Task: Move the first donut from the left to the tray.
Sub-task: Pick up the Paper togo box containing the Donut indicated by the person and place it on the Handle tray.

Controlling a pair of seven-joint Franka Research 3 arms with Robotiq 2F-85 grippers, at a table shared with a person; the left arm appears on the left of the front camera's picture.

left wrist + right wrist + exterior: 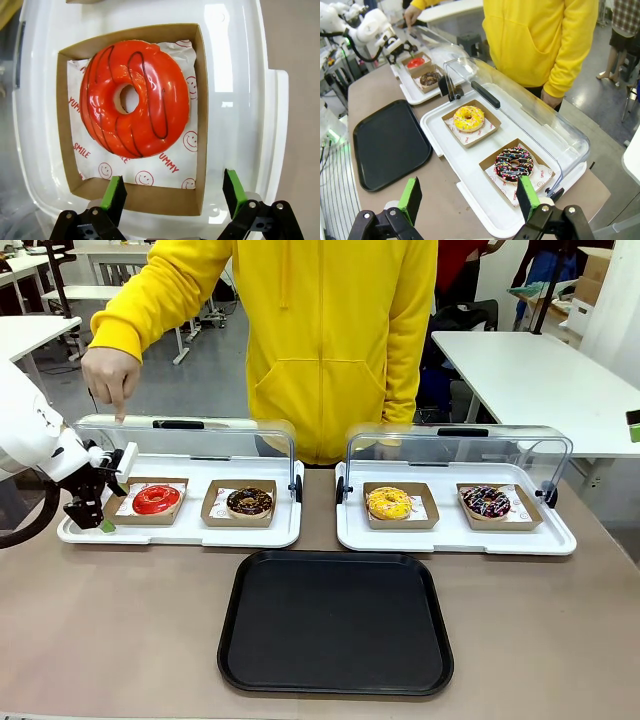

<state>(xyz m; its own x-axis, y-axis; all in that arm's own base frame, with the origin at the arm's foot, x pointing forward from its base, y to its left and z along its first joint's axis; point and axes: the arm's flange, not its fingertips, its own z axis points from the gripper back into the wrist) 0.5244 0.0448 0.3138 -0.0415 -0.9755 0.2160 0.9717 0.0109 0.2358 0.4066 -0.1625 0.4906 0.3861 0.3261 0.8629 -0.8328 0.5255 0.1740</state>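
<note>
so, four donuts: red donut (157, 499), chocolate donut (249, 502), yellow donut (389, 503), sprinkled donut (486, 502); four cardboard holders (211, 512); two lidded white trays (180, 533); one black tray (335, 625)

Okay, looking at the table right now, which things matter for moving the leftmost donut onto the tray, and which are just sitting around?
For the job:
- red glazed donut in its cardboard holder
- black tray
- left claw, open at the holder's edge

Just lying about:
- chocolate donut
- yellow donut
- sprinkled donut
- right-hand white display tray
</note>
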